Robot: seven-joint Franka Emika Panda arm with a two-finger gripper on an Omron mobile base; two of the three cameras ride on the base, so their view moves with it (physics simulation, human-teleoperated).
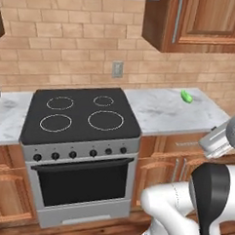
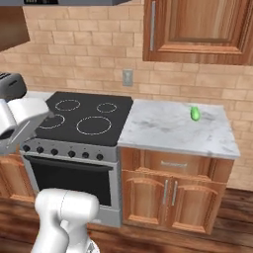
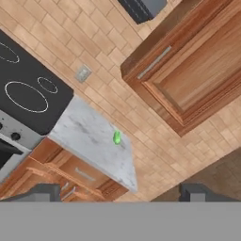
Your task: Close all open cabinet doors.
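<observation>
Gripper [image 3: 120, 192] (fingers spread) faces cabinet door [image 3: 197, 70].

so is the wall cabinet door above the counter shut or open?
Looks shut: the cabinet door lies flush with the cabinet front in both base views, and its bar handle runs straight along the cabinet's edge, with no gap showing.

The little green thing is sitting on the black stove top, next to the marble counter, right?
Not quite. The little green thing sits on the marble counter, beside the black stove top, not on it. The right base view shows this.
</observation>
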